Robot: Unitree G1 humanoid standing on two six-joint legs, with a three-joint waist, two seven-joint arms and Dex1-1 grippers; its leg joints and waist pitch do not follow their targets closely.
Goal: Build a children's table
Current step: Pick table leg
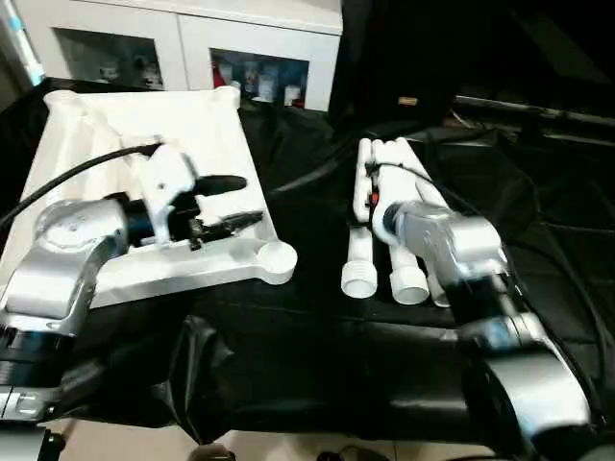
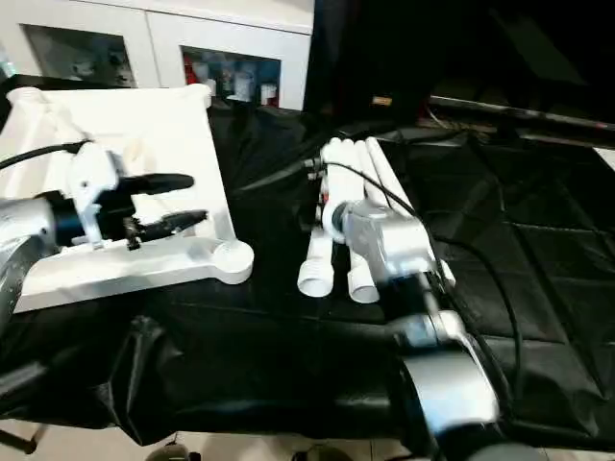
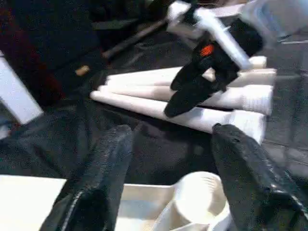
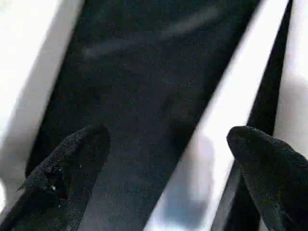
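Legs (image 1: 384, 240), hollow white plastic tubes, look light, stiff and slick; best pinched mid-shaft. They lie bundled directly under the right end effector (image 4: 163, 163), whose fingers stand wide apart, empty. The left end effector (image 1: 231, 202), open too, hovers over the upturned tabletop (image 1: 207, 130). Black cloth covers the counter (image 1: 317, 298); a cabinet (image 1: 192, 38) stands beyond.

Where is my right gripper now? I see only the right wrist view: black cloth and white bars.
Observer: The right gripper is over the legs, which lie side by side on the cloth.
Operator: Where is the tabletop?
Observer: The tabletop lies underside up, left of the legs.
Operator: And the left gripper?
Observer: The left gripper is open and empty, near the tabletop's corner socket.
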